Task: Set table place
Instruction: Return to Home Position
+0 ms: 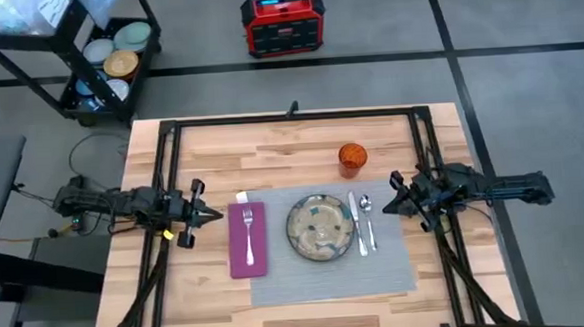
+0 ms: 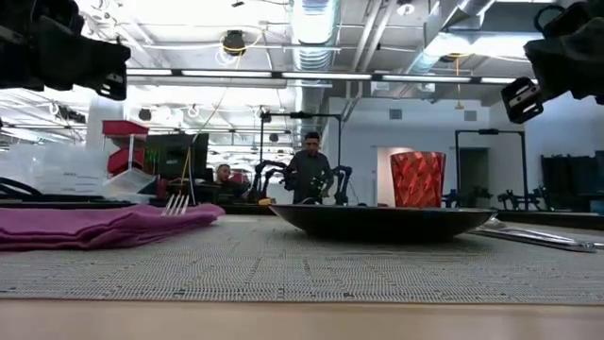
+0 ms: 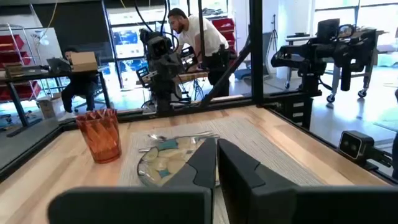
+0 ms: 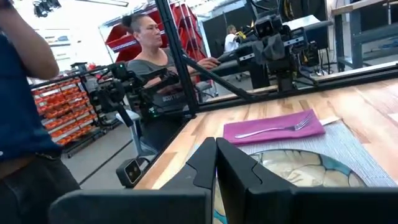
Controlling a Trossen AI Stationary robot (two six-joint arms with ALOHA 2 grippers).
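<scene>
Placemat (image 1: 328,277) lies mid-table (image 1: 271,145) with the plate (image 1: 319,226), knife (image 1: 356,223) and spoon (image 1: 368,220) on it, the fork (image 1: 249,236) on the magenta napkin (image 1: 248,264) at its left edge, and the orange cup (image 1: 352,158) on wood beside it. Left gripper (image 1: 218,215) and right gripper (image 1: 388,209) flank it, jaws closed and empty. Only the high view shows the red box (image 1: 283,24) on the grey floor; the wrist views show a person (image 3: 196,37) in the room behind.

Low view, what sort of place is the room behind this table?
Probably a robotics lab or workshop: other robot arm rigs on stands, red shelving, and exposed ceiling ducts.
</scene>
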